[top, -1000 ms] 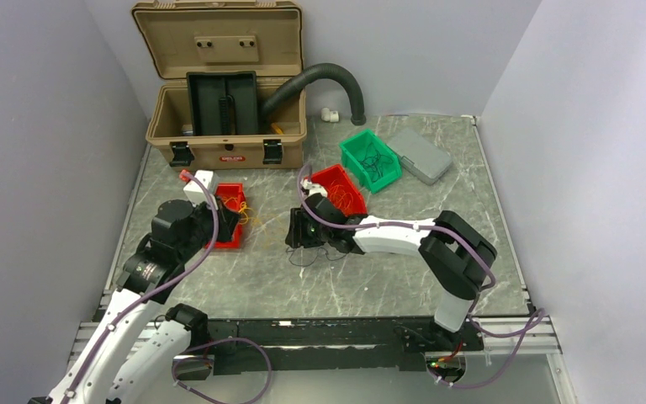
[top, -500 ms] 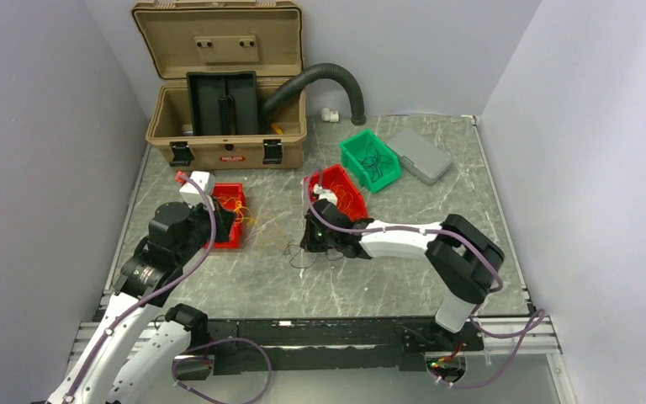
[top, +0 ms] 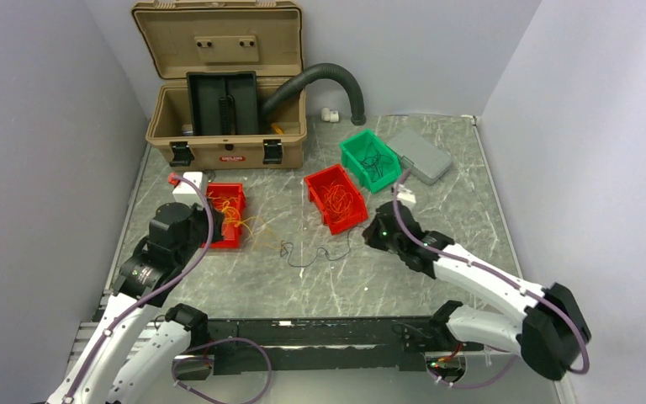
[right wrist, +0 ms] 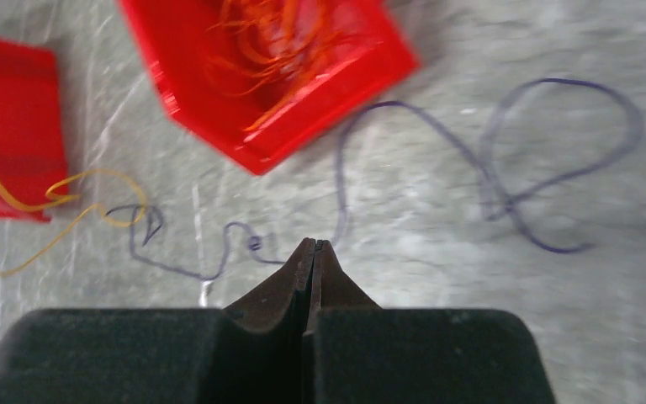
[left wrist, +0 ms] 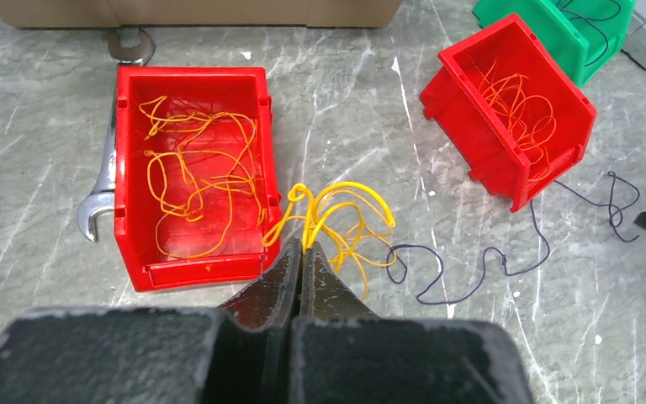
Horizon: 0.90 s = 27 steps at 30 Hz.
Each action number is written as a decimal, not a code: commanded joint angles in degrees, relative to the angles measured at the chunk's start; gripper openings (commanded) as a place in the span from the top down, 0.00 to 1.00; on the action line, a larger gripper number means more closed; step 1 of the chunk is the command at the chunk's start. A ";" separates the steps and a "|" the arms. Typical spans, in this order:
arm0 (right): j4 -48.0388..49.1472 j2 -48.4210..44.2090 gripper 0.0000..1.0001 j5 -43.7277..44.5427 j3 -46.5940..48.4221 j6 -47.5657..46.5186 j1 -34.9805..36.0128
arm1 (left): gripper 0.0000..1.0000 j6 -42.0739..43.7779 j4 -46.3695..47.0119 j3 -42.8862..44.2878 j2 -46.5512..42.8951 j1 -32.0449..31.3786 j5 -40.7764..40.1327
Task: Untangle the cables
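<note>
My left gripper (left wrist: 303, 244) is shut on a bundle of yellow wires (left wrist: 353, 185), just right of the left red bin (left wrist: 192, 273), which holds more yellow wire. In the top view it (top: 221, 222) sits at that bin with the yellow wires (top: 256, 229) trailing right. A thin dark wire (top: 315, 255) lies wavy on the table between the arms, and its left end meets the yellow strands. My right gripper (right wrist: 313, 244) is shut. The dark wire (right wrist: 341, 177) runs past its tip and loops to the right, and nothing shows between the jaws. In the top view it (top: 368, 236) is right of the middle red bin (top: 355, 192).
The middle red bin holds orange wires, and a green bin (top: 353, 164) behind it holds dark ones. A grey box (top: 420, 154) lies at the back right. An open tan case (top: 227, 93) and a black hose (top: 328, 76) stand at the back. A wrench (left wrist: 105, 181) lies left of the left bin.
My right arm swung right, away from the tangle. My left gripper drew back left with the yellow wires. The dark wire now lies slack between them.
</note>
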 commanded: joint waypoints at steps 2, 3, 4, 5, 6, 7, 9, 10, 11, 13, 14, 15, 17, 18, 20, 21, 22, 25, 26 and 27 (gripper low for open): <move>-7.61 -8.84 1.00 3.35 -3.09 -0.52 -5.88 | 1.00 -0.41 0.81 2.13 -0.40 0.09 -0.58; -8.44 -9.53 1.00 3.37 -3.03 -0.91 -6.56 | 1.00 -0.39 1.25 1.95 -0.47 0.14 -0.02; -9.03 -9.91 1.00 3.39 -2.89 -1.37 -6.91 | 1.00 -0.30 1.39 1.90 -0.45 0.10 0.43; -9.42 -10.00 1.00 3.23 -2.70 -1.61 -7.16 | 1.00 -0.30 1.52 1.89 -0.41 0.14 0.99; -9.33 -9.90 1.00 2.52 -2.54 -2.02 -7.19 | 1.00 -0.22 1.77 1.82 -0.37 0.14 1.65; -8.64 -9.61 1.00 1.14 -2.51 -2.72 -7.28 | 1.00 -0.14 1.98 1.78 -0.30 0.10 2.19; -6.26 -8.11 0.99 -2.82 -2.40 -4.02 -7.32 | 1.00 0.04 2.31 1.67 -0.15 0.09 3.02; -5.33 -7.34 0.99 -4.09 -2.17 -4.22 -7.23 | 1.00 0.08 2.52 1.63 -0.14 0.09 3.27; -4.36 -6.30 0.96 -6.50 -1.87 -4.60 -7.19 | 1.00 0.09 2.57 1.63 -0.17 0.16 3.44; 0.50 -4.27 0.62 -11.97 -1.56 -6.75 -6.40 | 1.00 0.29 2.68 1.79 -0.06 0.09 4.14; 1.90 -2.83 0.49 -12.87 -0.82 -7.02 -5.09 | 1.00 0.35 2.80 1.72 -0.07 0.12 4.57; 3.41 -1.07 0.40 -13.02 0.31 -7.44 -3.07 | 1.00 0.39 2.90 1.59 -0.09 0.10 4.95; 4.57 3.94 0.34 -11.95 4.43 -9.29 1.88 | 1.00 0.37 3.28 1.25 -0.09 0.11 5.50; 4.43 7.04 0.33 -11.17 6.91 -10.12 4.14 | 1.00 0.39 3.39 1.19 -0.13 0.13 5.60; 5.07 13.34 0.34 -10.99 11.64 -11.69 7.02 | 1.00 0.44 3.53 1.08 -0.21 0.10 5.81; 6.15 16.24 0.35 -11.81 13.25 -12.00 7.81 | 1.00 0.56 3.54 1.05 -0.22 0.15 5.84; 7.67 18.60 0.35 -12.66 14.47 -12.22 8.32 | 1.00 0.80 3.46 1.16 -0.30 0.21 5.98; 11.80 24.86 0.38 -15.08 17.31 -12.48 9.39 | 1.00 1.78 3.08 1.62 -0.23 0.17 6.60; 12.06 26.70 0.38 -15.49 18.18 -12.56 9.60 | 1.00 2.08 2.66 1.96 -0.07 0.18 6.79; 13.30 28.49 0.39 -15.86 19.06 -12.61 9.79 | 1.00 2.53 2.26 2.27 0.09 0.18 6.92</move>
